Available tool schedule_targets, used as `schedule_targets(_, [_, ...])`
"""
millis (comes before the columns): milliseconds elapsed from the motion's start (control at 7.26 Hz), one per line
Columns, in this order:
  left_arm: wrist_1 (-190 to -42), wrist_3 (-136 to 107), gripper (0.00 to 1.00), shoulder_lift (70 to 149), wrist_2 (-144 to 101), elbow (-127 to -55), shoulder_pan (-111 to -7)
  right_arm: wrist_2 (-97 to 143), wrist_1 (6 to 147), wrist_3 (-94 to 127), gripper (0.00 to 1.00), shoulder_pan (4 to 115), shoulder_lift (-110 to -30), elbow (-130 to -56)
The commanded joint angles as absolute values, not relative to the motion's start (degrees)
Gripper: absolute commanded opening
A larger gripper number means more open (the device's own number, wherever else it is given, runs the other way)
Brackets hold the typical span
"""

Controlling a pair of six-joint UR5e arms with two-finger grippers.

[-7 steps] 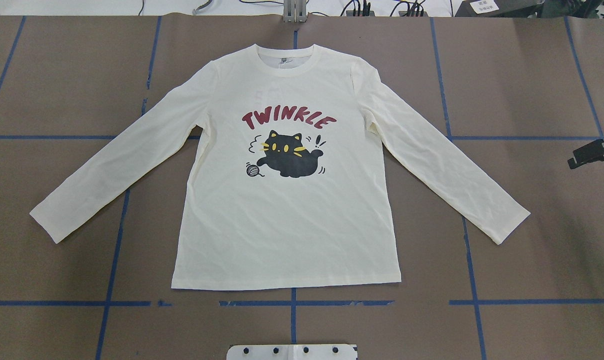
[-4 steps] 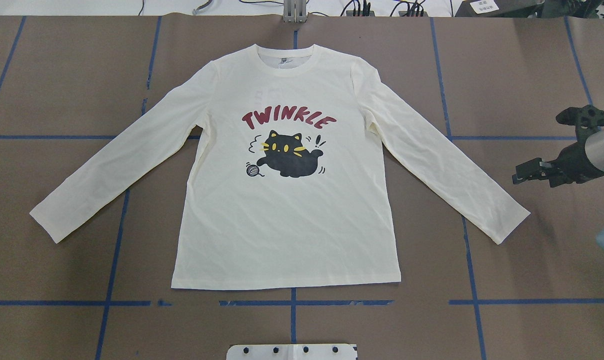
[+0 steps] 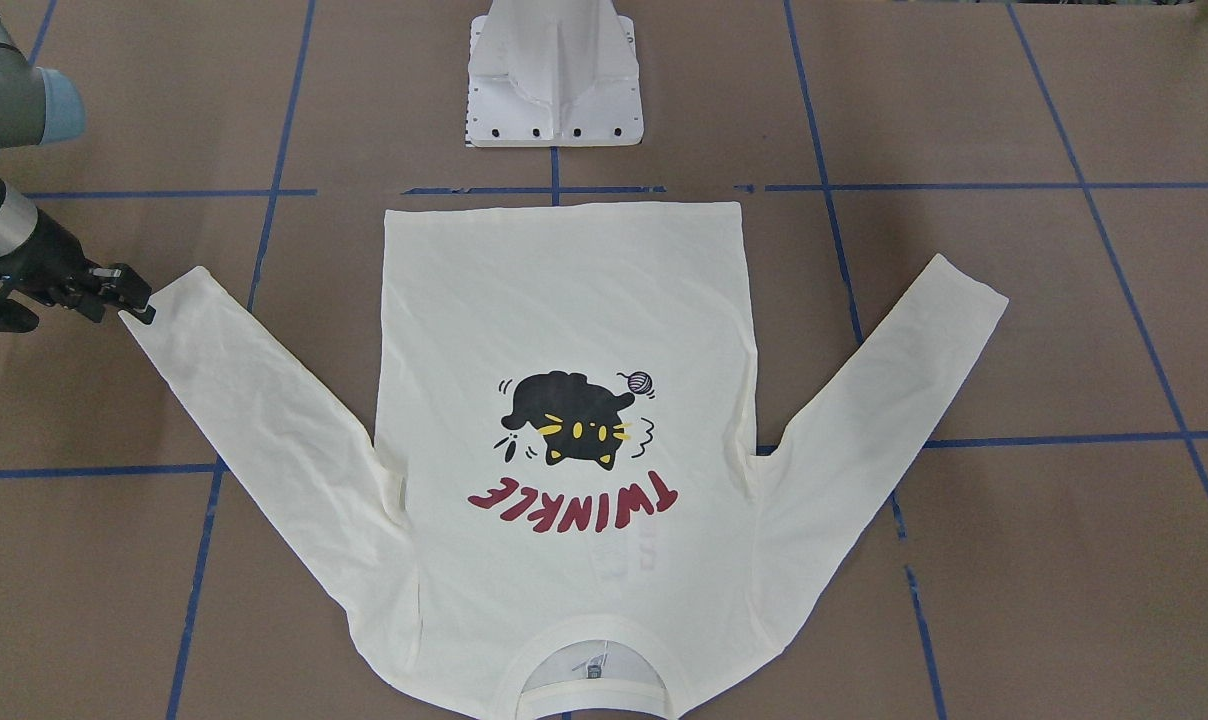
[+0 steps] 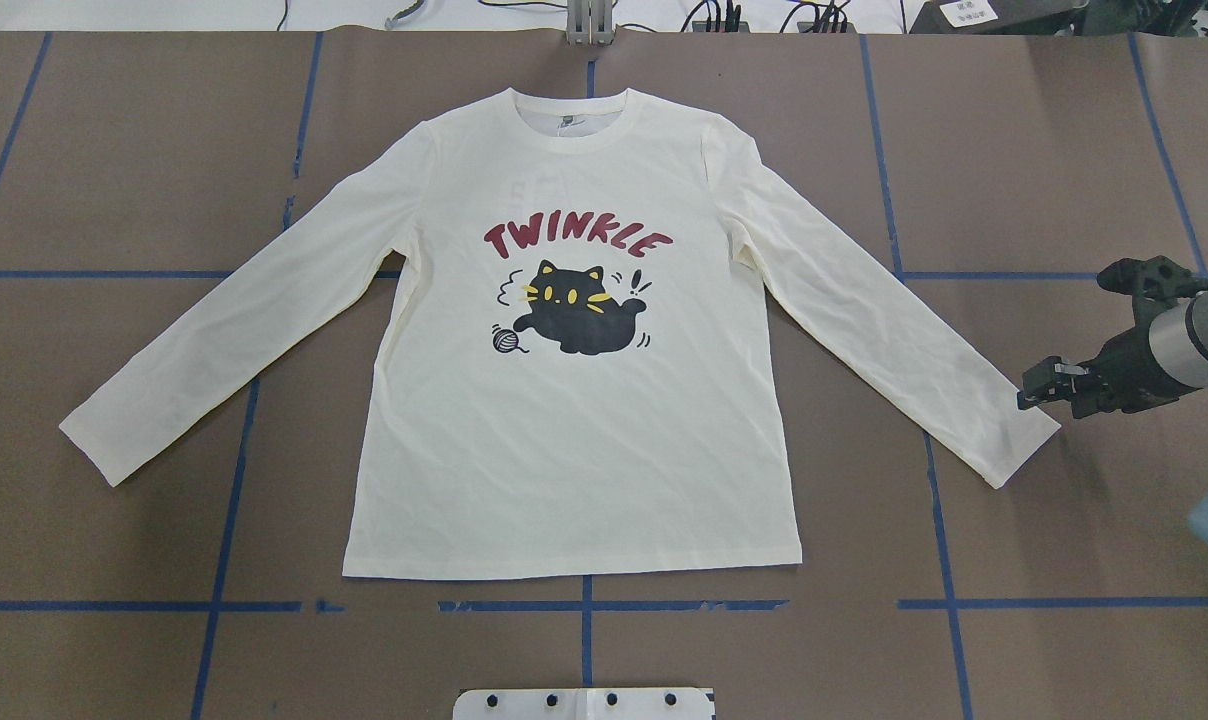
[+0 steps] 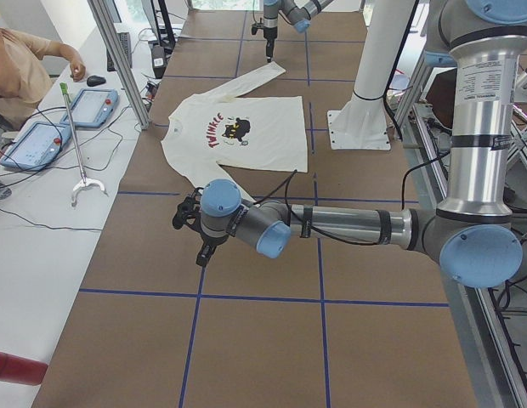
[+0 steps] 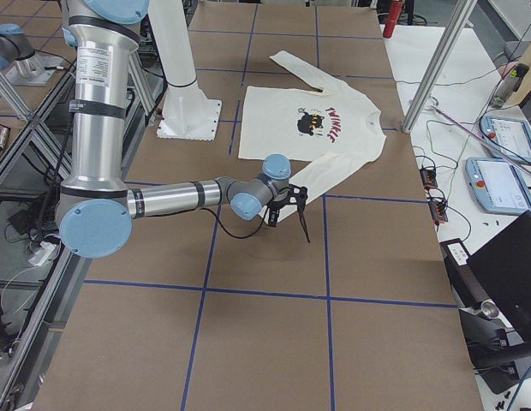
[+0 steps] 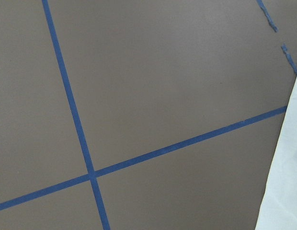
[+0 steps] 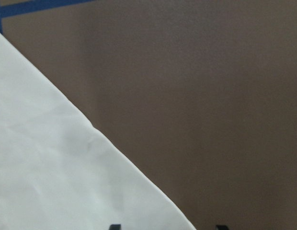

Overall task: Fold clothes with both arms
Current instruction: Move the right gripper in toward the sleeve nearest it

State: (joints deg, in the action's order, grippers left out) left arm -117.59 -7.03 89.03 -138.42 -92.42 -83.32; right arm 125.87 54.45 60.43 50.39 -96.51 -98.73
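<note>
The cream long-sleeved T-shirt (image 4: 574,450) with the black cat print and red "TWINKLE" lettering lies flat and face up, sleeves spread, collar at the far side. My right gripper (image 4: 1026,395) hovers just beside the right sleeve cuff (image 4: 1014,445), also seen in the front-facing view (image 3: 142,308). In the right wrist view its two fingertips (image 8: 115,226) stand apart with the sleeve (image 8: 52,167) below, so it is open. My left gripper (image 5: 202,255) points down at bare table off the left sleeve cuff (image 4: 99,440). It is open.
The white pedestal base (image 3: 554,80) stands at the near edge behind the hem. Blue tape lines (image 4: 224,520) grid the brown table. An operators' bench with tablets (image 5: 42,140) and a person lies beyond the far edge.
My right gripper has come in from the right edge of the overhead view, moving left and nearer, to the right sleeve cuff. The shirt has not moved.
</note>
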Motion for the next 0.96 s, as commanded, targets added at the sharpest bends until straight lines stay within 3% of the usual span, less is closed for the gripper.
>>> schedule_targets(0, [-117.6, -7.0, 1.0, 89.0, -138.4, -92.5, -83.3, 126.0, 54.5, 61.2, 0.63, 49.7, -97.0, -98.4])
schedule_targets(276, [-117.6, -7.0, 1.0, 89.0, -138.4, -92.5, -83.3, 125.8, 54.5, 61.2, 0.63, 49.3, -97.0, -97.2])
schedule_targets(413, [-117.6, -7.0, 1.0, 89.0, -138.4, -92.5, -83.3, 125.8, 54.5, 61.2, 0.52, 49.2, -97.0, -97.0])
schedule_targets(551, [-117.6, -7.0, 1.0, 89.0, -138.4, -92.5, -83.3, 125.9, 54.5, 61.3, 0.18, 49.2, -97.1, -96.7])
schedule_targets(689, [-117.6, -7.0, 1.0, 89.0, -138.4, -92.5, -83.3, 125.9, 54.5, 61.2, 0.0, 49.1, -97.1, -96.7])
schedule_targets(827, [-117.6, -7.0, 1.0, 89.0, -138.3, -92.4, -83.3, 126.1, 54.5, 61.3, 0.0, 49.2, -97.1, -97.0])
